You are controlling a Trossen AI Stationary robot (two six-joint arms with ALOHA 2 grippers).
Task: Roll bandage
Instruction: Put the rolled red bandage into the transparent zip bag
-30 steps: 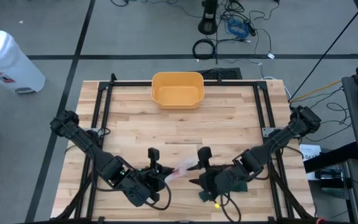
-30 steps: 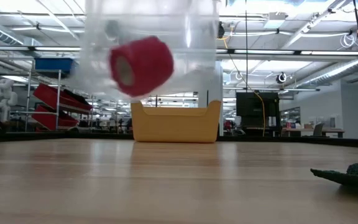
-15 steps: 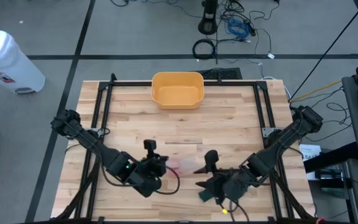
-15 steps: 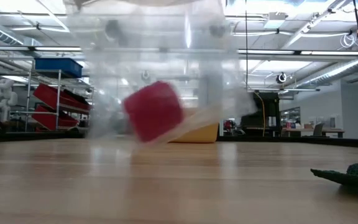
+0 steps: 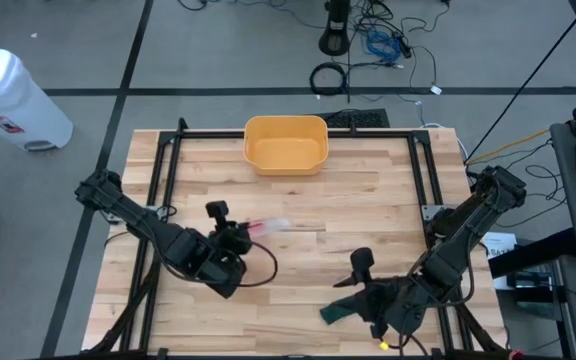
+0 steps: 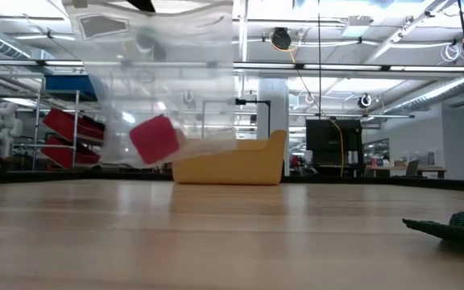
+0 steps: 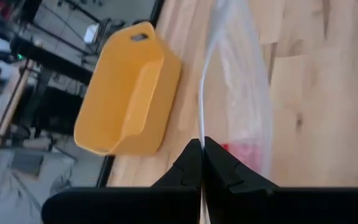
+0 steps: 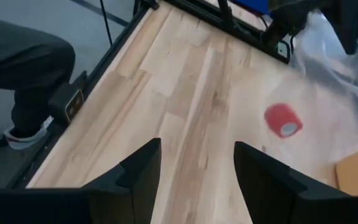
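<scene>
A red bandage roll (image 6: 153, 138) lies inside a clear plastic bag (image 6: 155, 72). My left gripper (image 7: 202, 155) is shut on the bag and stands left of the table's middle (image 5: 238, 232). The bag (image 5: 268, 225) reaches from it toward the right, and the roll (image 8: 283, 119) sits in its lower part. My right gripper (image 8: 194, 168) is open with nothing between its fingers. It stands near the table's front right (image 5: 353, 285), apart from the bag, and faces it. My left gripper pinches a thin edge of the clear bag (image 7: 204, 127) between its two fingertips. The fingers slant downward. The bag hangs away below them with the red roll (image 7: 247, 152) in it; one layer or several, I cannot tell.
A yellow bin (image 5: 285, 143) stands at the middle of the far edge. A dark green cloth-like thing (image 6: 449, 225) lies near the front right, under my right arm. A black frame (image 5: 163, 150) runs around the table. Bare wood lies between the two grippers.
My left gripper has gone toward the table's far left with the bag and has turned. The bag has swung along with it, and the roll sits lower in it now. My right gripper, still open, has drawn back toward the table's right edge, away from the bag.
</scene>
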